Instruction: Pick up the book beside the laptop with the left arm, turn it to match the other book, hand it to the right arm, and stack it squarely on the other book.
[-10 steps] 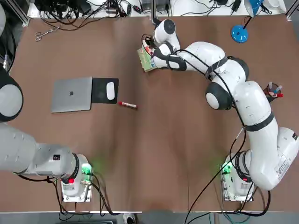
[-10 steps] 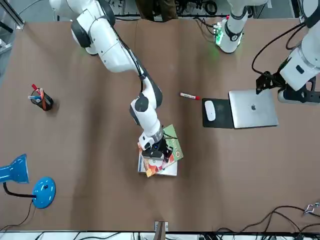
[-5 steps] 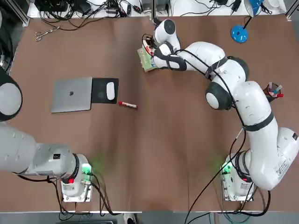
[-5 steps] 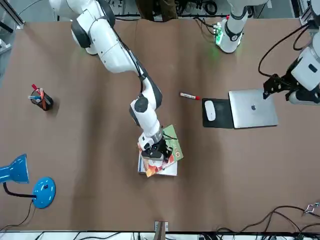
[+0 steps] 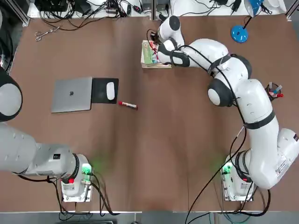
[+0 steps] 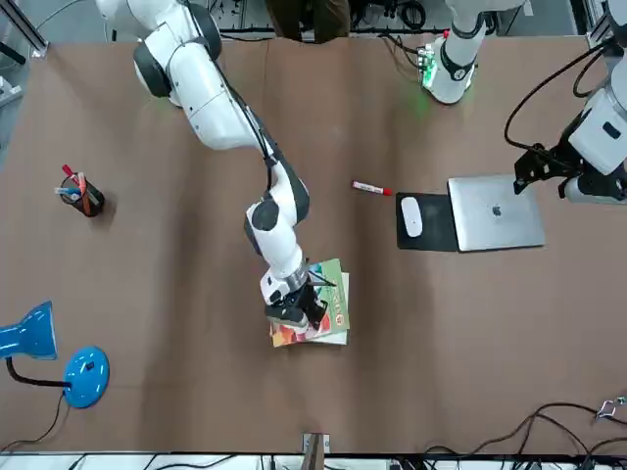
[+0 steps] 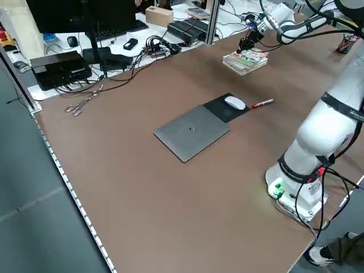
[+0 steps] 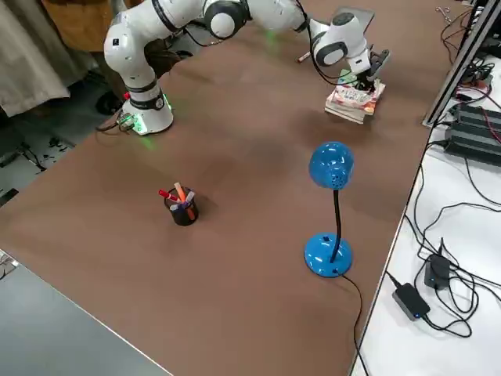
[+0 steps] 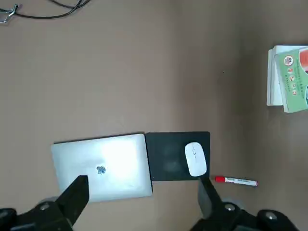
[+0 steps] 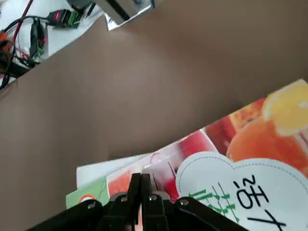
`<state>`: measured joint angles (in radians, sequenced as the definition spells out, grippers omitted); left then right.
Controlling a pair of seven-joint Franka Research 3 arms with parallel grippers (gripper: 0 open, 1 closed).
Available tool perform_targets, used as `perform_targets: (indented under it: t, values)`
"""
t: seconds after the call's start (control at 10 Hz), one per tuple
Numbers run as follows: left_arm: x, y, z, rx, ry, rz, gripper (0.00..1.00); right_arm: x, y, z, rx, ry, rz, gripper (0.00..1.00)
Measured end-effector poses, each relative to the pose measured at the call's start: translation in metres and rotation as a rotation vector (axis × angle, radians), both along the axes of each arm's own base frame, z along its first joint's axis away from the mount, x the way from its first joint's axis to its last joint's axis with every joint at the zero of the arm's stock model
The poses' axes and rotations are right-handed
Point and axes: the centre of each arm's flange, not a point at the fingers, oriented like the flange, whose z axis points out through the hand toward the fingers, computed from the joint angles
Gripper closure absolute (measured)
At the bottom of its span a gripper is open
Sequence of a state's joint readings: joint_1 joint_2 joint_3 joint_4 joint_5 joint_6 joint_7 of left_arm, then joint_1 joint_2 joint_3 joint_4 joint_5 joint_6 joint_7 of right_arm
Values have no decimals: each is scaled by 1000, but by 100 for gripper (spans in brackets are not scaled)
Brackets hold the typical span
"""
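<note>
The right arm (image 5: 243, 93) reaches across to the far edge of the table, its right gripper (image 6: 297, 311) closed tightly, pressed down on the book (image 6: 321, 311). The book lies on top of the other book (image 6: 306, 338), whose white edge shows beneath it, nearly aligned. The left gripper (image 9: 144, 204) hangs raised above the laptop (image 5: 72, 94) with its fingers spread wide and empty. A mousepad (image 5: 105, 90) with a mouse (image 5: 110, 90) lies beside the laptop, a red marker (image 5: 127, 105) near.
</note>
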<state>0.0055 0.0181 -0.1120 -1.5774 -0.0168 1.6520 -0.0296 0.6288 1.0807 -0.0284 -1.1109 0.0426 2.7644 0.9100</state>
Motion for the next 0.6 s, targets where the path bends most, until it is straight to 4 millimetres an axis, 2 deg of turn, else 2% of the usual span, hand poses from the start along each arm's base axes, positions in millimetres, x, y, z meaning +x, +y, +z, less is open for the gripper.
perform_targets:
  t: [0.6]
  values:
    - [4, -3, 0, -2, -4, -5, 0, 3, -5, -1, 49, 23, -89, 96]
